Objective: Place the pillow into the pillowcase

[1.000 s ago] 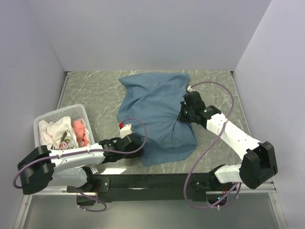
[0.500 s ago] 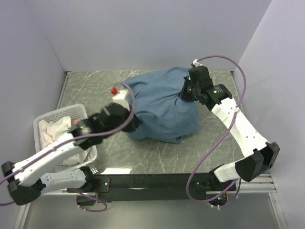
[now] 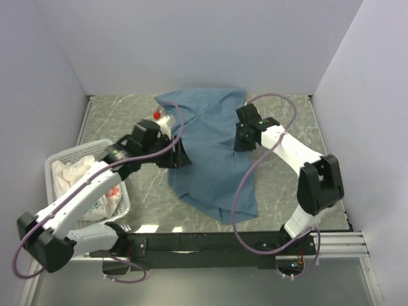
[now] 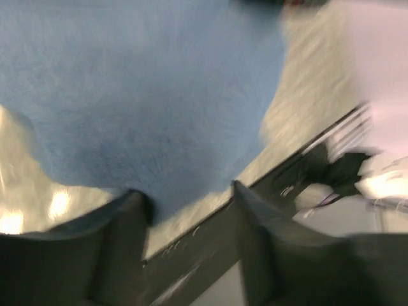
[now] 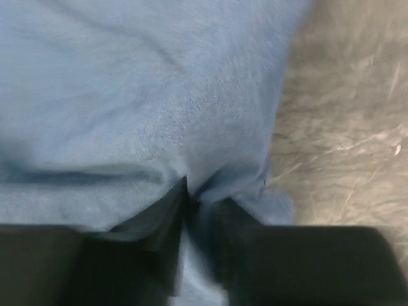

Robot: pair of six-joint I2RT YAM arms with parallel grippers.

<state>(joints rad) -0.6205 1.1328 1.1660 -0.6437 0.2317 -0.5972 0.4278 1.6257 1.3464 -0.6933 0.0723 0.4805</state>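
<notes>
The blue pillowcase lies spread over the middle of the table, one end reaching toward the front edge. The pillow is hidden; none of its cream surface shows. My left gripper is at the pillowcase's left edge. In the left wrist view its fingers stand apart just over the edge of the blue cloth, nothing gripped between them. My right gripper rests on the cloth's right side. In the right wrist view its narrow jaws are opening around a fold of the pillowcase.
A white basket holding pale and pink laundry stands at the left, under my left arm. Purple cables loop over the cloth and the right side of the marble table. Walls close in the back and both sides.
The pillowcase has gone from a bunched lump to a flatter sheet stretched toward the front. My right gripper moved left and nearer. My left gripper's jaws have parted.
</notes>
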